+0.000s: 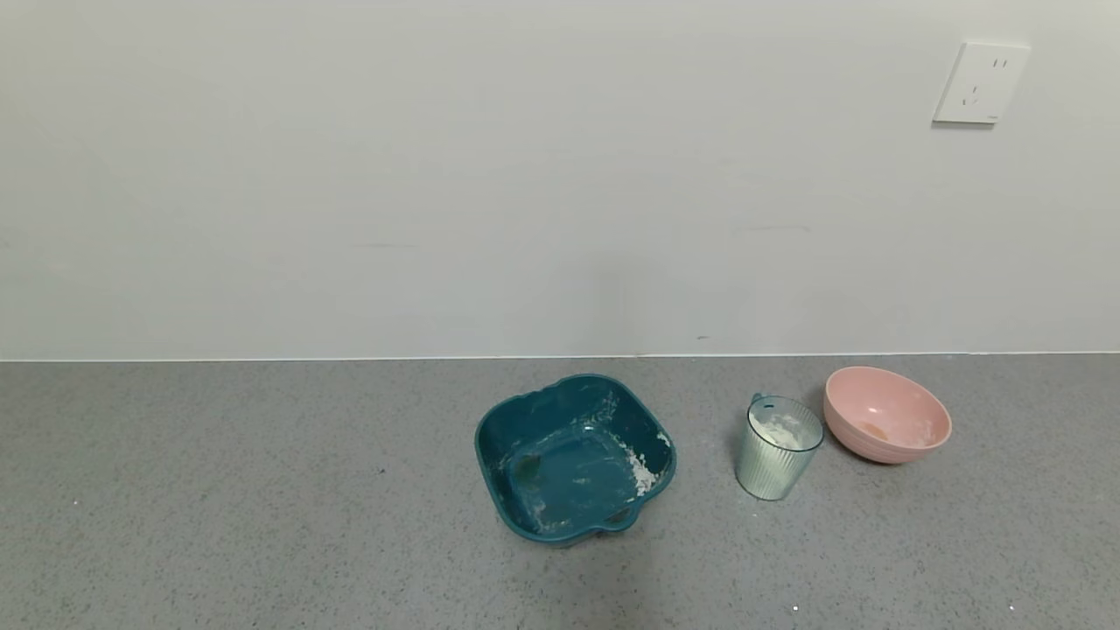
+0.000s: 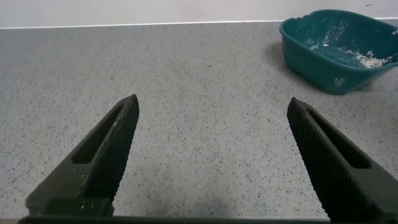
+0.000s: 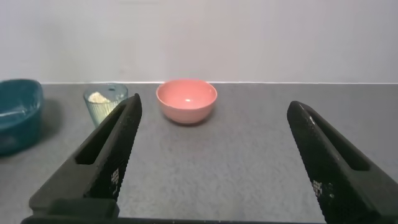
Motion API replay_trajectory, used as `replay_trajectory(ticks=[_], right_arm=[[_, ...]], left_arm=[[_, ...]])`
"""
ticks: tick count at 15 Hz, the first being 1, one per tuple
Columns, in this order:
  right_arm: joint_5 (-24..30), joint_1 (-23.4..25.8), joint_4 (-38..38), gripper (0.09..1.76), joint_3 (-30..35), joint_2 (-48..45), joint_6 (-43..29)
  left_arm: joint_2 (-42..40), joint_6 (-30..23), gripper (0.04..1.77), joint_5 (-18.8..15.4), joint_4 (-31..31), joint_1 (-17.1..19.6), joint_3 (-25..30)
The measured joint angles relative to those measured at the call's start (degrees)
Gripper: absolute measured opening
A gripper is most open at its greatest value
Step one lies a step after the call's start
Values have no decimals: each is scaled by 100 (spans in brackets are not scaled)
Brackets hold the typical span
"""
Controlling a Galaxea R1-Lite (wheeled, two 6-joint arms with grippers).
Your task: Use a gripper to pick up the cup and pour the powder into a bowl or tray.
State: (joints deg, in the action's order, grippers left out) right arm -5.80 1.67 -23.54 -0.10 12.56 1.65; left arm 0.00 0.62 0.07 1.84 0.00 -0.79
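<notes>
The ribbed pale blue-green cup [image 1: 777, 447] stands upright on the grey counter with white powder [image 1: 784, 430] inside. The pink bowl [image 1: 885, 414] sits just right of it, a small gap between them. In the right wrist view the cup [image 3: 102, 102] and bowl [image 3: 186, 100] lie ahead of my right gripper [image 3: 211, 109], which is open, empty and well short of them. My left gripper [image 2: 211, 109] is open and empty over bare counter. Neither gripper shows in the head view.
A dark teal square tray [image 1: 575, 458] with powder traces sits left of the cup; it also shows in the left wrist view [image 2: 339, 50] and the right wrist view [image 3: 17, 115]. A white wall with an outlet [image 1: 980, 83] backs the counter.
</notes>
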Motion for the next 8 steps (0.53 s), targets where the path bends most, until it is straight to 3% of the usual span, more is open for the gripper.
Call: replay_trajectory(ticks=[8], right_arm=[[176, -93, 1064, 170, 2, -1129, 66]], left_arm=[[0, 0, 172, 2, -116, 0, 41]])
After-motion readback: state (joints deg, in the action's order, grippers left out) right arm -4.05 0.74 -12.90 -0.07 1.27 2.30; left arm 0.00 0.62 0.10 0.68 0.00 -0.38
